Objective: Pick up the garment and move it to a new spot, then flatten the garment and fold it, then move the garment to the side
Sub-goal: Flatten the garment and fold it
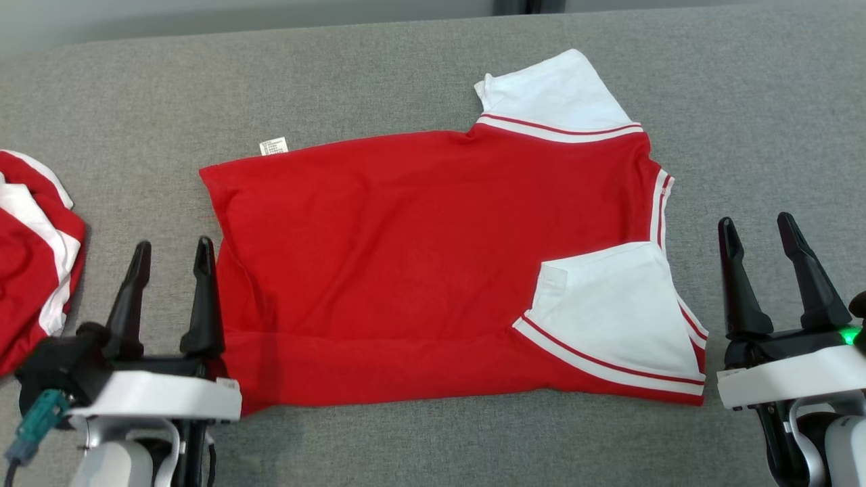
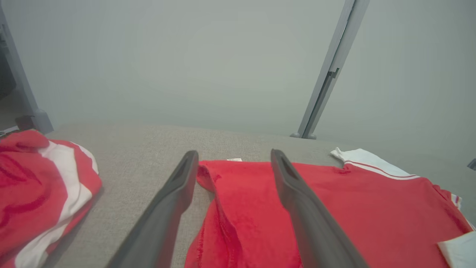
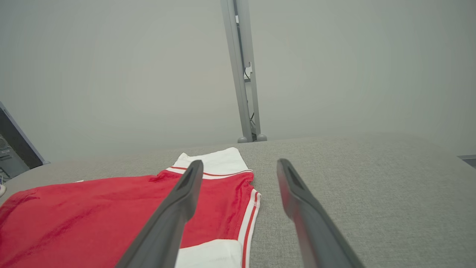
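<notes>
The garment (image 1: 419, 243), a red shirt with white sleeves and red-striped trim, lies spread on the grey surface, its near edge folded over and one white sleeve laid across the body. My left gripper (image 1: 170, 251) stands open at the garment's near left corner, nothing between its fingers; in the left wrist view the garment (image 2: 334, 201) lies under and beyond the left gripper (image 2: 232, 158). My right gripper (image 1: 758, 228) is open just right of the garment's collar end, over the bare grey surface. The right wrist view has the garment (image 3: 93, 208) left of the right gripper (image 3: 240, 165).
A second red and white garment (image 1: 34, 243) lies bunched at the left edge, and appears again as that bunched garment (image 2: 41, 186). The grey padded surface (image 1: 433, 439) stretches wide around everything. A grey upright post (image 3: 243, 74) stands beyond the far edge.
</notes>
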You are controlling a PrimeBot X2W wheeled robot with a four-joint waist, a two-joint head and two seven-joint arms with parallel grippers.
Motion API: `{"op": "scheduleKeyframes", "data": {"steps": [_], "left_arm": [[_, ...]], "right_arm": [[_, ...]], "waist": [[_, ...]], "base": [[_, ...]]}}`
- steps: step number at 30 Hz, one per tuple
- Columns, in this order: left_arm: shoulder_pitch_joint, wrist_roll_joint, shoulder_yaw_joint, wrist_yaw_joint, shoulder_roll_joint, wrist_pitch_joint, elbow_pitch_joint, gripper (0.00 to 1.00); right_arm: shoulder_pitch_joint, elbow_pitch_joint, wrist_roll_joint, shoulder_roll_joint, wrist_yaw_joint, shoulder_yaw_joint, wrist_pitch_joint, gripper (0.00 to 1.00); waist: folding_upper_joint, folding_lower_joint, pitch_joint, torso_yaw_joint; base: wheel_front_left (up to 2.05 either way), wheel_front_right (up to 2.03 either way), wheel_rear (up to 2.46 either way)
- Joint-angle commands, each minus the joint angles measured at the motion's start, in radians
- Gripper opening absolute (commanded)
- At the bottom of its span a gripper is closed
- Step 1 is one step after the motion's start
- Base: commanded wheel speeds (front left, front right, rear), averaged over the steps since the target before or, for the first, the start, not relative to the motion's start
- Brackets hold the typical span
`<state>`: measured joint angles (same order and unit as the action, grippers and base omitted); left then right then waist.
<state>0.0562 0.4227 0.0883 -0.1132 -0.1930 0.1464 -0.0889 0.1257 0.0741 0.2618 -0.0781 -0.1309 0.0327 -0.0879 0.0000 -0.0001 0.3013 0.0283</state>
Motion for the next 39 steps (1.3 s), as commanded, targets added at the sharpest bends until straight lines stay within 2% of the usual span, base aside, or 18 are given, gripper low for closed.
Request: {"op": "scheduleKeyframes", "data": {"steps": [1, 6, 13, 20, 24, 25, 26, 27, 32, 34, 39], "left_arm": [[0.041, 0.007, -0.002, 0.009, -0.009, -0.006, 0.003, 1.0], [0.198, 0.056, -0.006, 0.045, -0.04, -0.109, 0.095, 1.0], [0.385, 0.177, -0.041, 0.118, -0.095, -0.267, 0.385, 1.0], [0.487, 0.236, -0.063, 0.178, -0.136, -0.311, 0.599, 1.0], [0.518, 0.277, -0.055, 0.21, -0.131, -0.335, 0.669, 0.98], [0.523, 0.282, -0.052, 0.215, -0.132, -0.33, 0.679, 0.68], [0.528, 0.285, -0.05, 0.219, -0.135, -0.327, 0.688, 0.28], [0.539, 0.29, -0.042, 0.228, -0.138, -0.32, 0.704, 0.0], [0.563, 0.282, -0.023, 0.237, -0.156, -0.283, 0.715, 0.0], [0.578, 0.278, -0.012, 0.238, -0.157, -0.27, 0.713, 0.0], [0.648, 0.269, 0.053, 0.243, -0.105, -0.263, 0.711, 0.0]], "right_arm": [[0.012, 0.003, 0.004, -0.004, 0.0, 0.001, 0.004, 1.0], [0.033, 0.003, 0.012, -0.002, 0.0, -0.011, 0.0, 1.0], [0.053, -0.04, 0.031, 0.005, 0.0, -0.04, -0.019, 1.0], [0.074, -0.085, 0.053, 0.012, 0.0, -0.054, -0.048, 1.0], [0.082, -0.105, 0.066, 0.003, 0.0, -0.04, -0.057, 1.0], [0.087, -0.106, 0.067, 0.0, 0.0, -0.035, -0.058, 1.0], [0.092, -0.107, 0.063, -0.006, 0.0, -0.027, -0.058, 1.0], [0.101, -0.11, 0.062, -0.014, 0.0, -0.012, -0.059, 1.0], [0.185, -0.124, 0.088, -0.066, 0.0, 0.047, -0.061, 1.0], [0.245, -0.155, 0.104, -0.109, 0.0, 0.072, -0.042, 1.0], [0.408, -0.298, 0.158, -0.229, 0.0, 0.103, 0.014, 1.0]], "waist": [[0.0, 0.0001, 0.012, -0.002], [0.0, 0.0001, 0.058, -0.024], [0.0, 0.0001, 0.106, -0.082], [0.0, 0.0001, 0.137, -0.116], [0.0, 0.0001, 0.145, -0.121], [0.0, 0.0001, 0.145, -0.121], [0.0, 0.0001, 0.146, -0.122], [0.0, 0.0001, 0.147, -0.122], [0.0, 0.0001, 0.152, -0.117], [0.0, 0.0001, 0.158, -0.106], [0.0, 0.0001, 0.193, -0.015]], "base": [[0.0, 0.0, 0.0], [0.0, 0.0, 0.0], [0.0, 0.0, 0.0], [0.0, 0.0, 0.0], [0.0, 0.0, 0.0], [0.0, 0.0, 0.0], [0.0, 0.0, 0.0], [0.0, 0.0, 0.0], [0.0, 0.0, 0.0], [0.0, 0.0, 0.0], [0.0, 0.0, 0.0]]}}
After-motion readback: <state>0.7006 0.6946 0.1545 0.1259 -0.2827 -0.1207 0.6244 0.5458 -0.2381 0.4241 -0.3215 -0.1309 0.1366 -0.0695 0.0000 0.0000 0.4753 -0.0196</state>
